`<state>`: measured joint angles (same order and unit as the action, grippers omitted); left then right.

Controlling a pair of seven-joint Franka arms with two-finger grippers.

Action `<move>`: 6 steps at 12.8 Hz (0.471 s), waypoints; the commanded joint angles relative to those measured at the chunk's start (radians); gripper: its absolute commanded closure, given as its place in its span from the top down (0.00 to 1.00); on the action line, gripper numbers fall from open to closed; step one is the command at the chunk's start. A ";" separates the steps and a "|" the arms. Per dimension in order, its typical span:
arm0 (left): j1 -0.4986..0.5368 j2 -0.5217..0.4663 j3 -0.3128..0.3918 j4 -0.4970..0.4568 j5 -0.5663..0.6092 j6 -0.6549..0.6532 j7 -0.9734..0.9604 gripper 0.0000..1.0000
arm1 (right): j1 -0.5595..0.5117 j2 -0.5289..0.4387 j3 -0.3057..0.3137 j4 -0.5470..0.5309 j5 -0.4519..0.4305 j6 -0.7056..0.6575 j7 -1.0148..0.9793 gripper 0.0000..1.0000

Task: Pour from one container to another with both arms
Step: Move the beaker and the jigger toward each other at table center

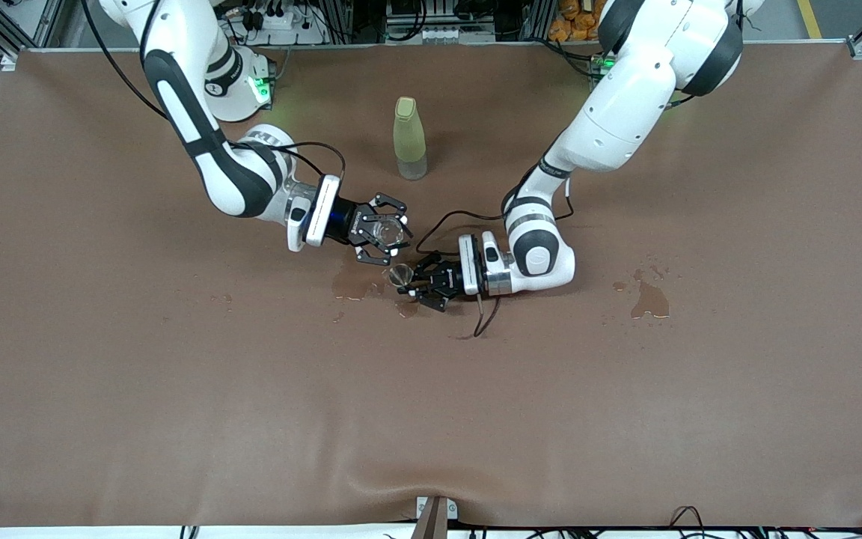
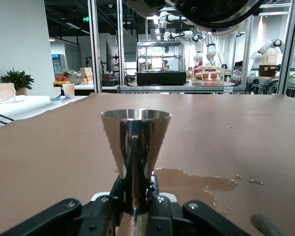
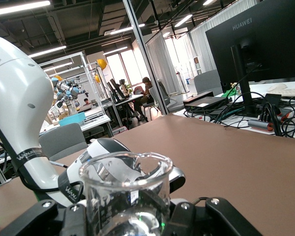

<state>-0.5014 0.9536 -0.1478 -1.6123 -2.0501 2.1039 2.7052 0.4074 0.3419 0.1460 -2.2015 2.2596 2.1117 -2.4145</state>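
Observation:
My right gripper (image 1: 392, 233) is shut on the container, a tiny clear glass cup (image 1: 388, 231), which stands upright in the right wrist view (image 3: 125, 189). Its fingers (image 3: 39, 216) flank the glass. My left gripper (image 1: 411, 282) is shut on the thin stem of the other vessel, a shiny metal cup with a round grey mouth (image 1: 401, 275), upright and flared in the left wrist view (image 2: 135, 142). The dark fingers (image 2: 160, 206) clamp its waist. Both vessels hang close together, just apart, over a wet patch (image 1: 352, 284) on the brown table.
A tall yellow-green bottle (image 1: 409, 138) stands on the table farther from the front camera than both grippers. A second spill (image 1: 648, 297) lies toward the left arm's end of the table. In the left wrist view the puddle (image 2: 196, 181) spreads beside the metal cup.

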 commanded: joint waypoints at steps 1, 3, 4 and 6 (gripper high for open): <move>-0.008 -0.015 -0.001 -0.012 -0.041 0.013 0.030 0.00 | -0.004 0.046 0.006 0.035 0.028 -0.001 -0.026 0.00; -0.012 -0.012 -0.001 -0.009 -0.073 0.013 0.031 0.00 | -0.002 0.071 0.006 0.037 0.028 -0.012 -0.028 0.00; -0.014 -0.013 -0.001 -0.009 -0.088 0.013 0.033 0.00 | -0.002 0.075 0.006 0.037 0.028 -0.012 -0.028 0.00; -0.014 -0.012 -0.003 -0.008 -0.104 0.012 0.033 0.00 | -0.004 0.089 0.027 0.040 0.029 -0.013 -0.047 0.00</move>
<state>-0.5070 0.9536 -0.1487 -1.6122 -2.1089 2.1039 2.7054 0.4072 0.4125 0.1483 -2.1813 2.2598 2.1017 -2.4288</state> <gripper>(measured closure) 0.789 0.833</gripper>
